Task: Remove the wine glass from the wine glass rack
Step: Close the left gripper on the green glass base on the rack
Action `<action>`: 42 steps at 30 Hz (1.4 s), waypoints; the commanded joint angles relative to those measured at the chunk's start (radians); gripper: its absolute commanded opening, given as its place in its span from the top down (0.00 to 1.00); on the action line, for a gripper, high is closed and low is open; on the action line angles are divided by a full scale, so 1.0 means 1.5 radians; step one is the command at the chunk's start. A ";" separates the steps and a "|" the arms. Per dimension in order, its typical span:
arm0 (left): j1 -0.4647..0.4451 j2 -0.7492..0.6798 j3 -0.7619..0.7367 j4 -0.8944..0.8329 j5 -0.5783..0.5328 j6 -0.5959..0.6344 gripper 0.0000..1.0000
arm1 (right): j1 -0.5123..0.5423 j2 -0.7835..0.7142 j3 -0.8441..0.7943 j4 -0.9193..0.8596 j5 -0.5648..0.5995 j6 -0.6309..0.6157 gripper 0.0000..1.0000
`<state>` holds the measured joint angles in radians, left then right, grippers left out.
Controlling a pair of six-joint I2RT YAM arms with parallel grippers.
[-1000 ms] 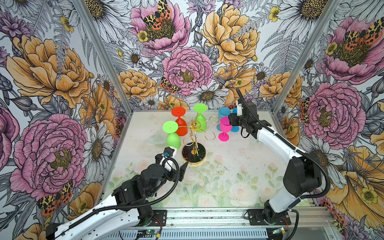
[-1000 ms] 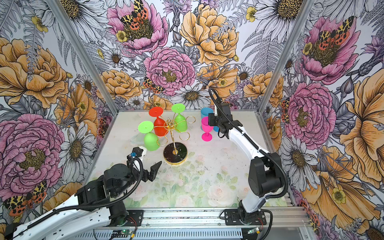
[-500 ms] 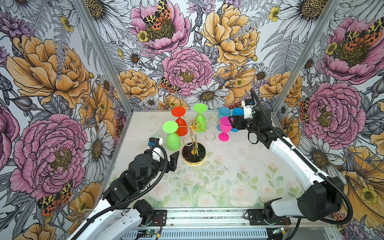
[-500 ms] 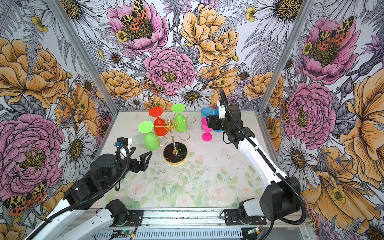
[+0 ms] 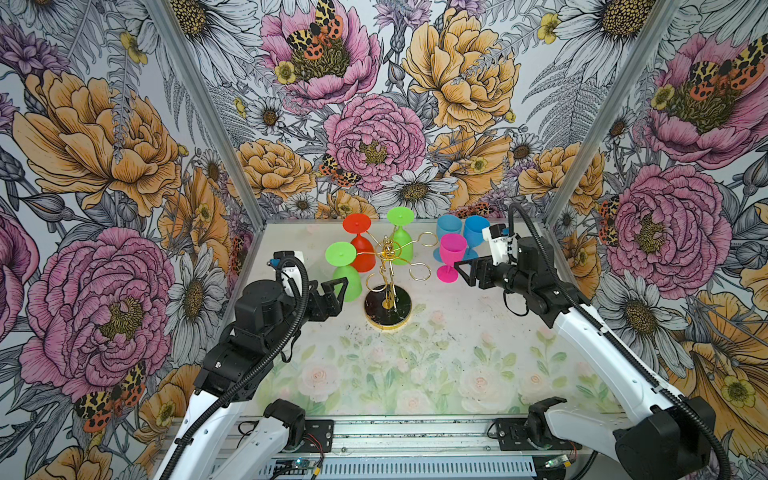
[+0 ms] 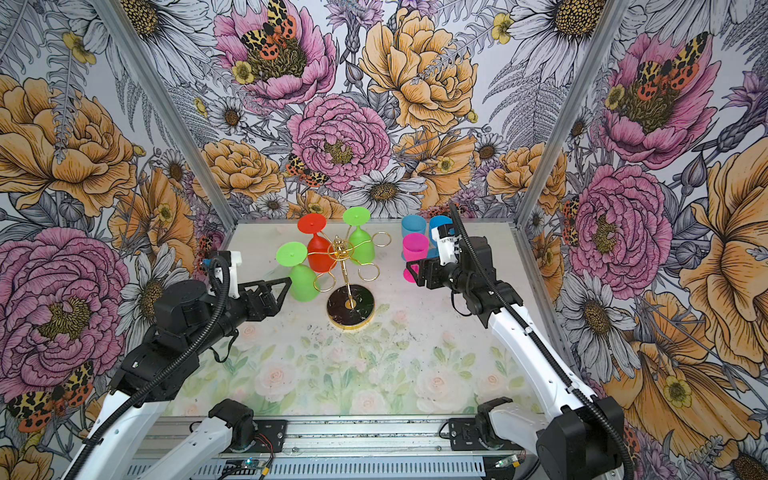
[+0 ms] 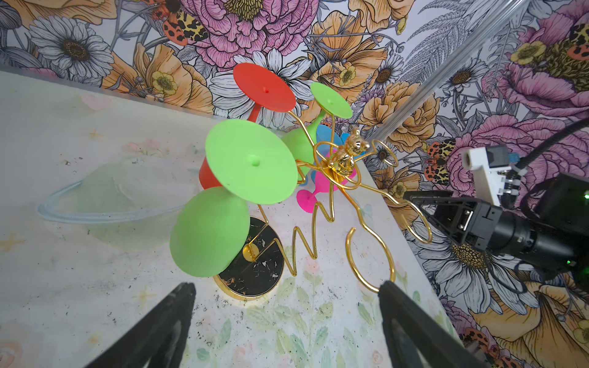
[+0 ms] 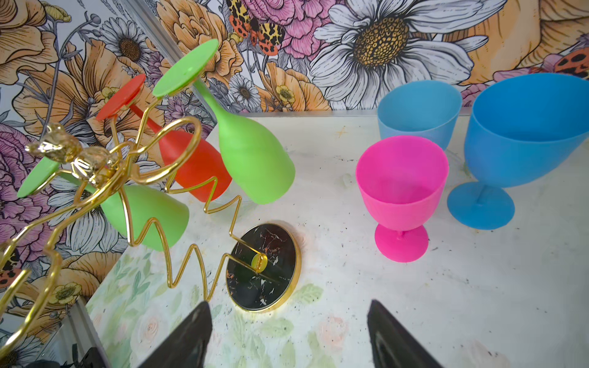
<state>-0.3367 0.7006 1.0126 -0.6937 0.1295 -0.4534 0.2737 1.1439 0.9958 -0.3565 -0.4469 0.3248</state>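
The gold wire wine glass rack (image 5: 390,272) stands mid-table on a round black base (image 6: 350,307). Three wine glasses hang upside down from it: a near green one (image 5: 345,280), a red one (image 5: 362,254) and a far green one (image 5: 402,246). My left gripper (image 5: 337,297) is open and empty, just left of the near green glass's bowl (image 7: 208,231), not touching it. My right gripper (image 5: 463,272) is open and empty too, in front of and higher than a pink glass (image 5: 451,255). In the wrist views both grippers (image 7: 287,290) (image 8: 288,310) have only table between the fingers.
The pink glass (image 8: 402,191) and two blue glasses (image 8: 419,111) (image 8: 522,140) stand upright on the table at the back right. Empty gold loops (image 7: 371,258) of the rack stick out toward the right arm. Flowered walls (image 5: 124,166) enclose the table on three sides.
The left gripper has risen and moved back toward the near green glass. The right gripper has drawn away from the blue glasses to the front of the pink one.
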 commanded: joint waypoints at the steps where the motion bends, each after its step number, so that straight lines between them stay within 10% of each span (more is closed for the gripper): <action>1: 0.057 0.028 0.024 -0.007 0.099 -0.043 0.11 | 0.004 -0.032 -0.021 0.006 -0.050 -0.001 0.24; 11: 0.203 0.135 0.022 0.074 0.306 -0.112 0.28 | 0.009 -0.087 -0.082 0.008 -0.080 -0.002 0.24; 42: 0.219 0.217 0.001 0.205 0.349 -0.226 0.75 | 0.026 -0.134 -0.126 0.009 -0.060 0.004 0.26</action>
<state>-0.0162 1.0271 1.0199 -0.4133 0.6231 -0.7879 0.3027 0.9634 0.8200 -0.3584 -0.5465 0.3256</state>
